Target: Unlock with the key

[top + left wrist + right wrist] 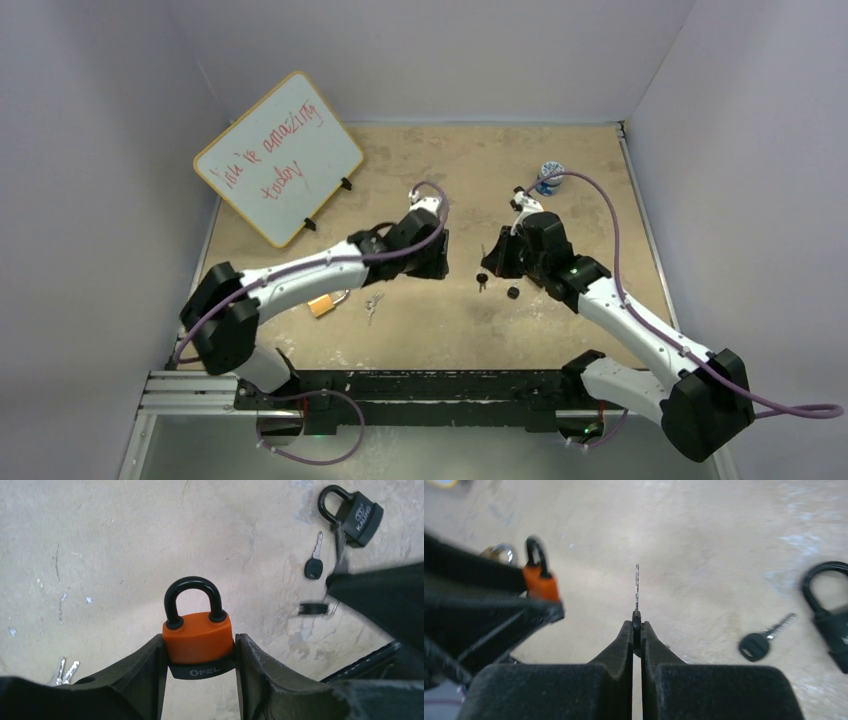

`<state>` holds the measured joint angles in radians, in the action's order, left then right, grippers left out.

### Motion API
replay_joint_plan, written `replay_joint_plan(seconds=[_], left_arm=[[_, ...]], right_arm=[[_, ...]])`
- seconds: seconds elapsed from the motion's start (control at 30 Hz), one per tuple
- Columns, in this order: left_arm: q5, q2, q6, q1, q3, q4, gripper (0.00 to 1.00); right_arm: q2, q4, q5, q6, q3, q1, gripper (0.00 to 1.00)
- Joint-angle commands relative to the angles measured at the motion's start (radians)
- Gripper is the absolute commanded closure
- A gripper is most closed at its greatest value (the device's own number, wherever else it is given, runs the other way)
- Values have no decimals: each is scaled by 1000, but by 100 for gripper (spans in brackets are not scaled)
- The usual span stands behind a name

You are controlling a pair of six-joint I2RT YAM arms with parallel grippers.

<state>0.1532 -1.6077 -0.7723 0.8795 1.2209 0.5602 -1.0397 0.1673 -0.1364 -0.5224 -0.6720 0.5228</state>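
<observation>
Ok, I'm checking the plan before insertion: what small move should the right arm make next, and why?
Probably ease the right gripper leftward, turning the key toward the orange padlock. The key is pinched, blade pointing ahead, apart from the padlock, which the left gripper clamps off to its left, shackle shut; the keyhole is not visible.

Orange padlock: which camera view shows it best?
Left wrist: the orange padlock sits central, clamped in the left gripper, brand readable. Right wrist shows it small, blurred; top external hides it.
</observation>
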Motion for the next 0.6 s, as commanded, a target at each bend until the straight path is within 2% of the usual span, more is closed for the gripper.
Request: replay_joint_plan(seconds=[0.0,0.07,0.23,0.33,0.57], left_arm=[[172,183,270,26,-326,-688,100],[156,223,365,37,-517,-997,100],[79,138,579,61,-624,-1313,100],[16,39,701,81,-701,-1612,100],[-140,-133,768,93,-732,-1888,98]], right_arm=[[-12,90,150,-38,-82,-54,100],[-22,96,138,-44,-83,-72,100],[-46,33,21,-22,-75,-87,100],[-115,37,-43,3,-103,-88,100],[-220,58,-158,63,-137,-88,100]])
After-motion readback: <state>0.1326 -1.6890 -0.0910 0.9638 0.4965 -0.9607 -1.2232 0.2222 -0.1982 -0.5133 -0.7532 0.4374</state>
